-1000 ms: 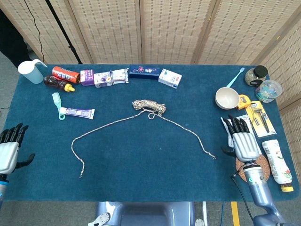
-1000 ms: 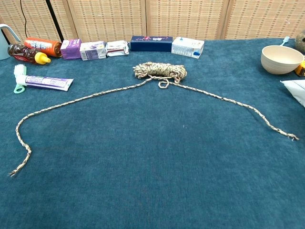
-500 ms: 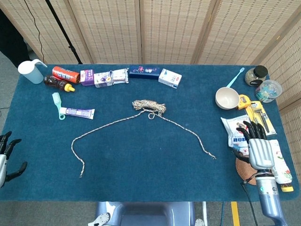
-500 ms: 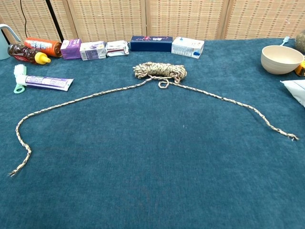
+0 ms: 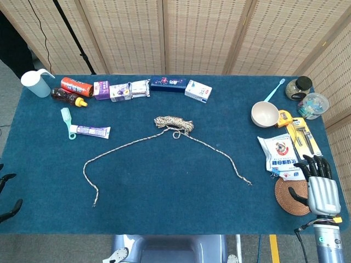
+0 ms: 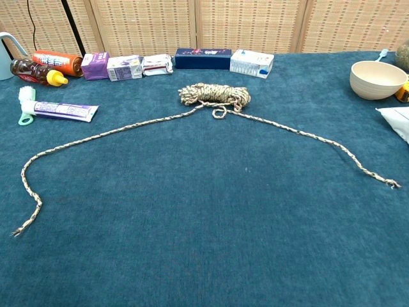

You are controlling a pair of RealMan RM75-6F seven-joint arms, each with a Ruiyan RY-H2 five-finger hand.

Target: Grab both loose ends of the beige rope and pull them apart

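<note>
The beige rope lies slack on the blue table, its coiled bundle [image 5: 174,123] [image 6: 214,94] in the middle. One loose end [image 5: 94,203] [image 6: 16,231] trails to the front left, the other frayed end [image 5: 249,183] [image 6: 390,183] to the right. My right hand [image 5: 321,189] hovers at the table's front right corner, fingers slightly bent and apart, holding nothing, well right of that end. Of my left hand [image 5: 7,207] only dark fingertips show at the left edge, spread and far from the rope. The chest view shows neither hand.
Beside the right hand lie a cork coaster [image 5: 287,195] and a white packet [image 5: 279,155], with a bowl [image 5: 265,114] farther back. A toothpaste tube [image 5: 89,130], bottles and small boxes [image 5: 127,90] line the back left.
Both hands have drawn back outward: the right one slid right and toward the front corner, uncovering the packet; the left one has slipped almost out of view. The rope has not moved.
</note>
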